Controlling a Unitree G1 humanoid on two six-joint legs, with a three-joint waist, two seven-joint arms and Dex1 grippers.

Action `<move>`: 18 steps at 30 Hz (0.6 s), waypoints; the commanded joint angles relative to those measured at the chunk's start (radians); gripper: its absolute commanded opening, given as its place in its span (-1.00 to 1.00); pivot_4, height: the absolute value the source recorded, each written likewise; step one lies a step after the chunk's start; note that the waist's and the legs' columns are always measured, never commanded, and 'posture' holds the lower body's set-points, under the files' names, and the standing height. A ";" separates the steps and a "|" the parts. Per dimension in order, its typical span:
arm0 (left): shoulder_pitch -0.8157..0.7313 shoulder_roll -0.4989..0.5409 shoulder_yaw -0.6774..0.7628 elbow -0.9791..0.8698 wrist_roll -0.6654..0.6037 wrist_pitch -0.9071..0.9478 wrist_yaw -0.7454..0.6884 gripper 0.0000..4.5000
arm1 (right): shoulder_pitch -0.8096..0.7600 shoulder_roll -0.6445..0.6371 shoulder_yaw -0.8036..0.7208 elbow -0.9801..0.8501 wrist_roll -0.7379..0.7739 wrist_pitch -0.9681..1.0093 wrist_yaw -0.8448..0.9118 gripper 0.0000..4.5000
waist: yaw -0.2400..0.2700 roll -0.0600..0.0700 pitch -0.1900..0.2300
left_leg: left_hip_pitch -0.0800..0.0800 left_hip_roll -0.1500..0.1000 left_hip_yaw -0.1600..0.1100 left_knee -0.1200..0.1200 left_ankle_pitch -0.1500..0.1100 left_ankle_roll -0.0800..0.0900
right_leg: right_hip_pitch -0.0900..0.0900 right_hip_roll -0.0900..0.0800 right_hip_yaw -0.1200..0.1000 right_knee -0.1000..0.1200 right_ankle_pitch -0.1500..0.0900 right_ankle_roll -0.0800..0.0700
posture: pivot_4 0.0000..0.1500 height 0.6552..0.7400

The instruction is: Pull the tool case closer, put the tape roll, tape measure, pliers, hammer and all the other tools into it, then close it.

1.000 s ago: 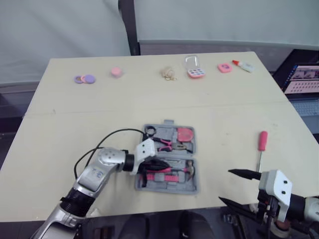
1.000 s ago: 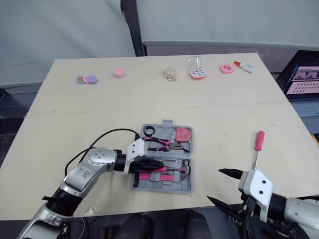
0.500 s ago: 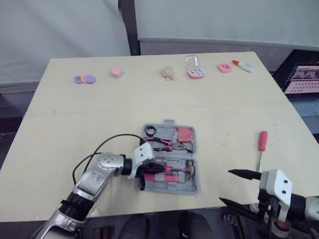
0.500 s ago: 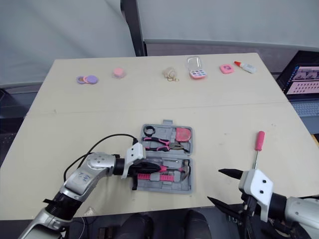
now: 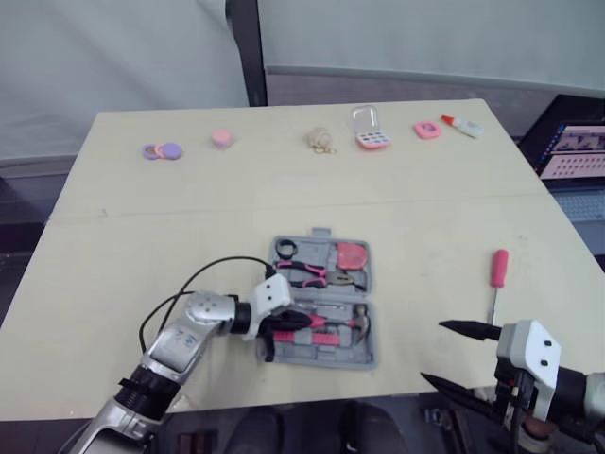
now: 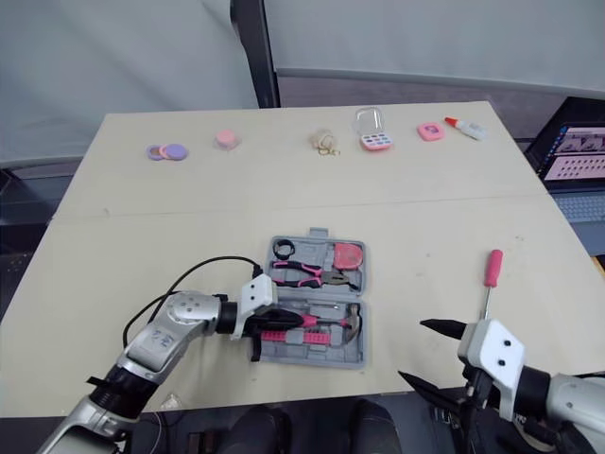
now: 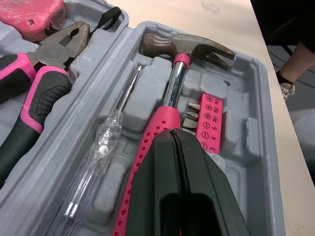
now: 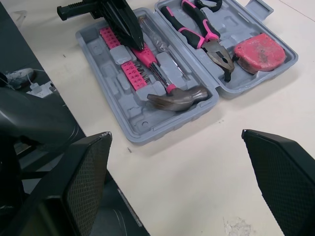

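Grey tool case (image 5: 367, 356) is lying open and flat, mid-table (image 5: 189, 218), close to the near edge. The far half is holding the tape roll (image 5: 285, 249), pliers (image 7: 44, 83) and tape measure (image 5: 351, 254). The near half is holding the hammer (image 7: 173, 93) and a pink bit strip (image 7: 209, 123).

Left gripper (image 7: 173, 132) is sitting over the hammer's pink handle, fingers pressed together. Right gripper (image 5: 432, 352) is hovering off the near right edge, fingers spread.

A pink screwdriver (image 5: 496, 274) is lying outside, right of the case, handle pointing away.

The hammer is lying left-right, head rightward.

Table (image 5: 444, 218) bare around screwdriver (image 5: 495, 279), right side. Open case (image 5: 326, 359) mid-front; left gripper (image 5: 295, 324) lies across its near half.
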State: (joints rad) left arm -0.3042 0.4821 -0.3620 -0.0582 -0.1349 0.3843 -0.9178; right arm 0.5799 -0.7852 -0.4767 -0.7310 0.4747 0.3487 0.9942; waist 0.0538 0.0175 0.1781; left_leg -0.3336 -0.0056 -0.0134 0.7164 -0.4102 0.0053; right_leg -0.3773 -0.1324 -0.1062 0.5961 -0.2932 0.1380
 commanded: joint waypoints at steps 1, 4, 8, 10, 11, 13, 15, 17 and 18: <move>0.026 -0.001 -0.042 0.054 0.052 0.018 0.020 -0.98 | 0.012 -0.006 -0.032 -0.016 0.019 -0.007 0.017 1.00 | 0.001 0.001 -0.003 | 0.000 0.000 0.000 0.000 0.000 0.000 | 0.001 0.000 0.000 0.000 0.000 0.000 | 1.00 1.00; 0.032 0.002 -0.060 0.080 0.072 0.020 0.022 -0.98 | 0.015 -0.005 -0.038 -0.017 0.021 -0.006 0.020 1.00 | 0.000 0.003 -0.009 | 0.001 0.000 0.000 0.000 0.000 0.000 | 0.001 0.000 0.000 0.000 0.000 0.000 | 1.00 1.00; 0.035 -0.021 -0.036 0.102 0.038 0.059 0.029 -0.98 | 0.021 -0.004 -0.045 -0.017 0.022 -0.007 0.022 1.00 | 0.000 0.005 -0.017 | 0.001 0.000 0.000 -0.001 0.000 0.000 | 0.001 0.000 0.000 -0.001 0.000 0.000 | 1.00 1.00; 0.035 -0.031 -0.022 0.109 0.027 0.054 0.024 -0.98 | 0.022 -0.003 -0.046 -0.017 0.022 -0.007 0.022 1.00 | 0.002 0.005 -0.017 | 0.002 0.000 0.000 -0.001 0.000 0.000 | 0.002 0.000 0.000 -0.001 0.000 0.000 | 1.00 1.00; 0.038 -0.035 -0.008 0.097 0.007 0.049 0.010 -0.98 | 0.024 -0.003 -0.047 -0.017 0.022 -0.007 0.023 1.00 | 0.003 0.005 -0.017 | 0.002 0.000 -0.001 -0.001 0.000 0.000 | 0.002 0.000 0.000 -0.001 0.000 0.000 | 1.00 1.00; 0.040 -0.052 0.043 0.047 -0.065 0.079 -0.010 -0.98 | 0.026 -0.002 -0.048 -0.016 0.021 -0.009 0.025 1.00 | 0.000 0.005 -0.017 | 0.002 0.000 -0.001 -0.001 0.000 0.000 | 0.002 0.000 0.000 -0.001 0.000 0.000 | 1.00 1.00; 0.039 -0.053 0.071 0.008 -0.104 0.085 -0.024 -0.98 | 0.027 -0.001 -0.047 -0.016 0.020 -0.011 0.026 1.00 | -0.003 0.005 -0.017 | 0.001 0.000 -0.003 -0.001 0.000 0.000 | 0.001 0.000 0.000 -0.001 0.000 0.000 | 1.00 1.00; 0.027 -0.051 0.105 -0.032 -0.144 0.116 -0.025 -0.98 | 0.028 0.001 -0.046 -0.016 0.021 -0.013 0.027 1.00 | -0.003 0.005 -0.017 | 0.001 0.000 -0.003 -0.001 0.000 0.000 | 0.001 0.000 0.000 -0.001 0.000 0.000 | 1.00 1.00; 0.019 -0.048 0.118 -0.047 -0.160 0.133 -0.027 -0.98 | 0.027 0.001 -0.044 -0.014 0.020 -0.015 0.028 1.00 | -0.003 0.005 -0.017 | 0.001 0.000 -0.003 -0.001 0.000 0.000 | 0.001 0.000 0.000 -0.001 0.000 0.000 | 1.00 1.00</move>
State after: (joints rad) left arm -0.2701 0.4327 -0.2757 -0.0463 -0.2552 0.5032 -0.9339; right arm 0.6023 -0.7846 -0.4887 -0.7311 0.4764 0.3487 1.0121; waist 0.0511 0.0225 0.1610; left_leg -0.3330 -0.0052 -0.0168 0.7155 -0.4104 0.0057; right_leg -0.3767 -0.1323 -0.1059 0.5950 -0.2933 0.1379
